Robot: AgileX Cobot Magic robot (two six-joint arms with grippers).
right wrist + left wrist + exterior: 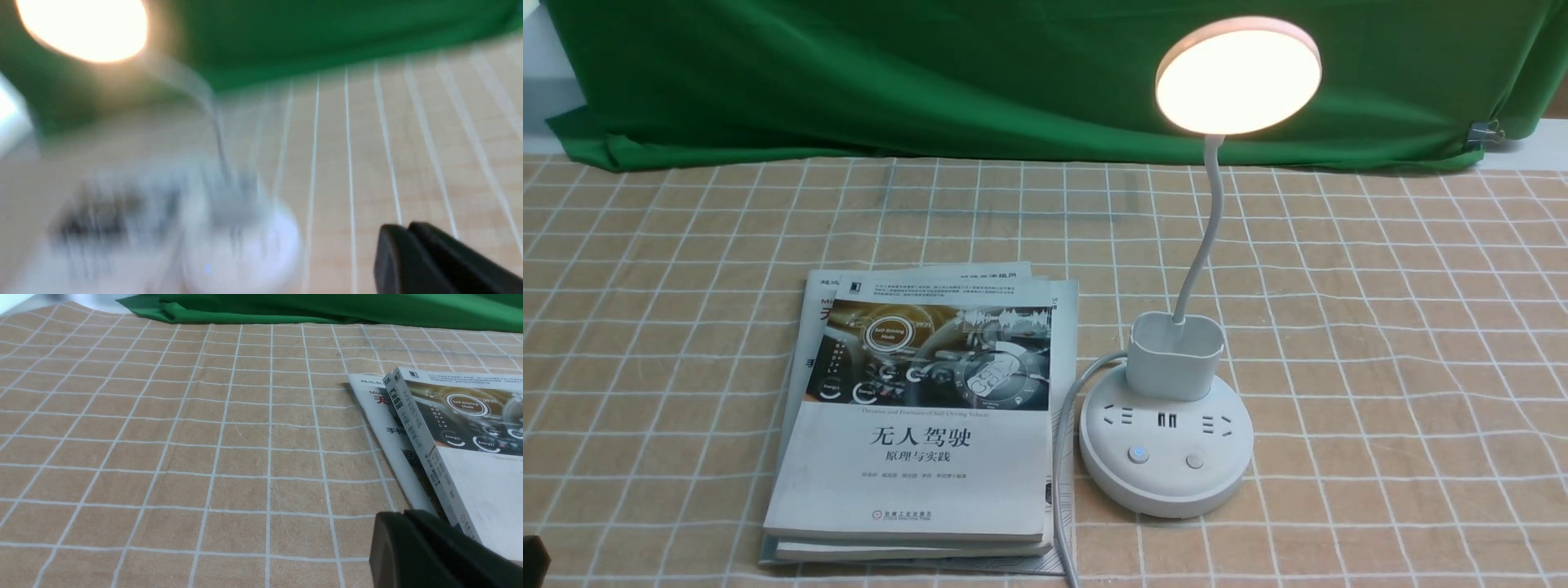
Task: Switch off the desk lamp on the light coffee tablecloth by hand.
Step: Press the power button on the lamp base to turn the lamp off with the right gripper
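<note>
Front view high, facing forward, wrist views low, all sharing tablecloth (1380,327)

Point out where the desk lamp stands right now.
In the front view the desk lamp stands right of centre on the checked tablecloth, close beside the stack of books on its left.

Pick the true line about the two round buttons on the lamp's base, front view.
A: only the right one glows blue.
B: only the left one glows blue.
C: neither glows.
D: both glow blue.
B: on the lamp, the left button, nearer the books, shows a small blue glow, while the right button is plain white.
</note>
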